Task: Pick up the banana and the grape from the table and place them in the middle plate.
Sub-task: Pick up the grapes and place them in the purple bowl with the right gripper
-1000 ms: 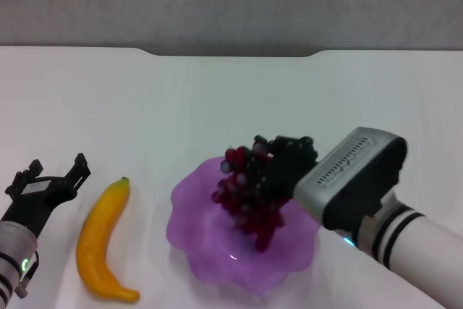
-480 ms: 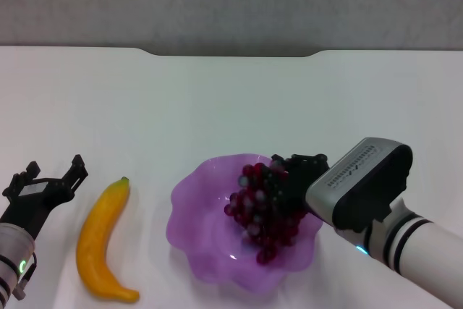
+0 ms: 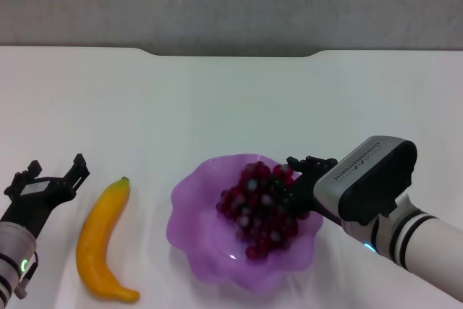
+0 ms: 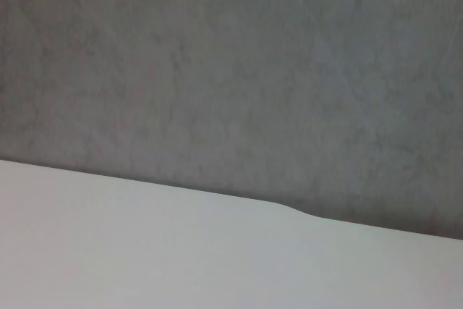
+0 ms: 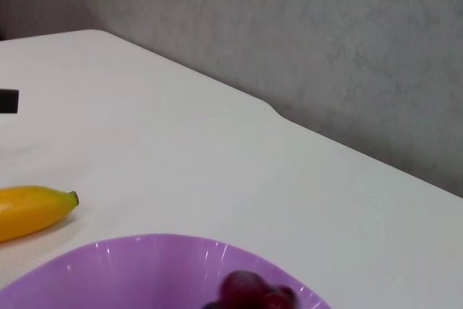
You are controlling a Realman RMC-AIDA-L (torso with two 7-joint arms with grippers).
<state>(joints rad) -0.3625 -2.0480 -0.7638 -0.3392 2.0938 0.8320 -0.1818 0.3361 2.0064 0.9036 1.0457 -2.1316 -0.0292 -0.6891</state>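
Note:
The grape bunch [image 3: 257, 211] lies inside the purple scalloped plate [image 3: 194, 250], toward its right side. My right gripper [image 3: 299, 187] is open at the plate's right rim, right beside the bunch. The banana [image 3: 101, 240] lies on the white table [image 3: 217, 106] just left of the plate, dark tip pointing away from me. My left gripper [image 3: 48, 173] is open and empty, left of the banana. The right wrist view shows the plate rim [image 5: 145, 262], a few grapes [image 5: 249, 291] and the banana's tip end [image 5: 29, 208].
The table's far edge has a shallow notch [image 3: 231, 53] against a grey wall. White surface stretches behind and on both sides of the plate. The left wrist view shows only table [image 4: 145, 251] and wall.
The grape bunch came down from hanging above the plate and now rests spread in it. My right gripper moved down and to the right, to the plate's rim. The left arm and banana stayed still.

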